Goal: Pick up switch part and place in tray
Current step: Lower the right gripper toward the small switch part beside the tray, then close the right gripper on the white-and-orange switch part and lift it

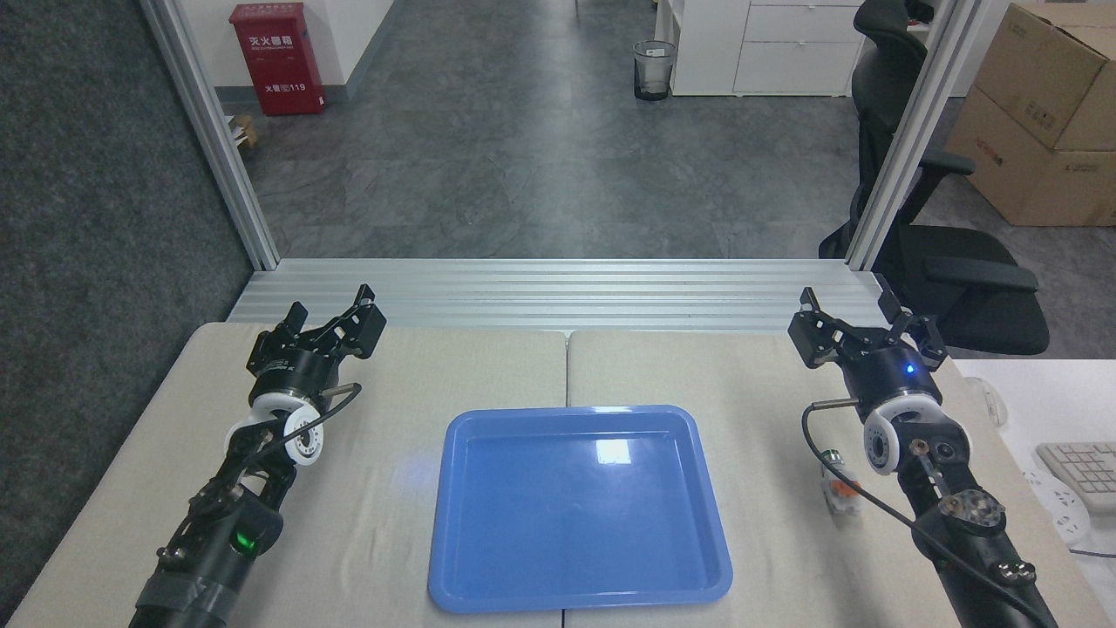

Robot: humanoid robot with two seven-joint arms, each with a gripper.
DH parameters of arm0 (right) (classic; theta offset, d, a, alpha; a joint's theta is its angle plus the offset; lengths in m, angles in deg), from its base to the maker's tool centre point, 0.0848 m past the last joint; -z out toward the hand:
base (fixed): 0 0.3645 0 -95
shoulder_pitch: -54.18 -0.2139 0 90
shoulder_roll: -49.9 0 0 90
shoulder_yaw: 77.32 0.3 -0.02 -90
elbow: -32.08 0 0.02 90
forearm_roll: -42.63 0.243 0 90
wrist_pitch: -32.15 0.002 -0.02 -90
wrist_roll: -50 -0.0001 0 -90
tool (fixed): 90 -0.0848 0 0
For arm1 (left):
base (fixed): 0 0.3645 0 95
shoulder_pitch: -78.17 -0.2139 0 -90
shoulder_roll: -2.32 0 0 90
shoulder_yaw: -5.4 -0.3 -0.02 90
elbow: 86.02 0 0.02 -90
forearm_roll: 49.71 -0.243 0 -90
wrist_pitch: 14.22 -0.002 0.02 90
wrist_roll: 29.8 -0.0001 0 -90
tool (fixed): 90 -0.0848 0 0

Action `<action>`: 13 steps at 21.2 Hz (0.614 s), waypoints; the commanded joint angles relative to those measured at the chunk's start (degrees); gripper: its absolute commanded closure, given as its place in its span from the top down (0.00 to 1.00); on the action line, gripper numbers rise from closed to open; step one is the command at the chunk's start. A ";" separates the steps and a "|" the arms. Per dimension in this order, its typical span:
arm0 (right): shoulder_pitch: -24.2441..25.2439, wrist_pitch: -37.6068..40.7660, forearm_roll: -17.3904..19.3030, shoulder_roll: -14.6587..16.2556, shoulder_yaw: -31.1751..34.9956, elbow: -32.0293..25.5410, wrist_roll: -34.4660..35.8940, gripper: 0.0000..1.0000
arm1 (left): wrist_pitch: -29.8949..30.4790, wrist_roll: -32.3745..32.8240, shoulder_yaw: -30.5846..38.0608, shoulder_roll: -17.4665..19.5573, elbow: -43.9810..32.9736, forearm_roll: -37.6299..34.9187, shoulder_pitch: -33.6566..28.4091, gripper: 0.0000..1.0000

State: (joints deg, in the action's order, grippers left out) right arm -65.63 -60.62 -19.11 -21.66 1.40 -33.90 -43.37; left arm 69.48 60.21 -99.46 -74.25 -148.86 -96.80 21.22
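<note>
Both grippers, left point(332, 321) and right point(863, 321), have fingers spread apart, holding nothing. Switch part point(839, 486) lies on the beige table point(384, 497) beside the right arm, right of the blue tray point(579, 593). Grey office floor point(523, 174) beyond.

Tray point(580, 510) sits on the table point(392, 488), centred near its front edge, nothing in it. Switch part point(839, 488) lies on the table right of the tray, apart from its rim, just beside the right arm and partly hidden behind it. Left gripper point(331, 321) over the table's far left corner; right gripper point(863, 324) over the far right corner; tray between the two arms. Metal rails point(540, 292) run along the table's far edge. Beyond them: bin point(654, 70), office chair point(942, 253) to the right, cardboard boxes point(1046, 113) further right. Keyboard point(1081, 471) right of the table
</note>
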 commanded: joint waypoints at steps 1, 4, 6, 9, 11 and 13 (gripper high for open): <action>-0.16 0.05 -0.05 0.54 0.02 -0.64 -0.32 0.97 | -0.03 -0.01 0.02 0.01 0.00 -0.01 0.00 1.00; -0.16 0.05 -0.05 0.54 0.02 -0.64 -0.32 0.98 | -0.03 -0.01 0.02 0.01 0.00 -0.01 0.00 1.00; -0.16 0.05 -0.66 0.80 -0.06 -0.64 -0.15 0.98 | -0.03 -0.01 0.02 0.01 0.00 -0.01 0.00 1.00; 0.01 0.05 -0.75 1.51 -0.06 -0.64 0.03 0.98 | -0.03 -0.01 0.02 0.01 0.00 -0.01 0.00 1.00; 0.19 0.22 -0.66 1.94 -0.06 -1.16 0.12 0.97 | -0.03 -0.01 0.02 0.01 0.00 -0.01 0.00 1.00; 0.19 0.22 -0.66 2.39 -0.06 -1.34 0.12 0.97 | -0.03 -0.01 0.02 0.01 0.00 -0.01 0.00 1.00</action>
State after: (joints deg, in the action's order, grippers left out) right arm -65.66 -60.62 -19.60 -20.79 1.37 -34.44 -43.37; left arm 69.48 60.21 -99.46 -74.25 -148.86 -96.82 21.22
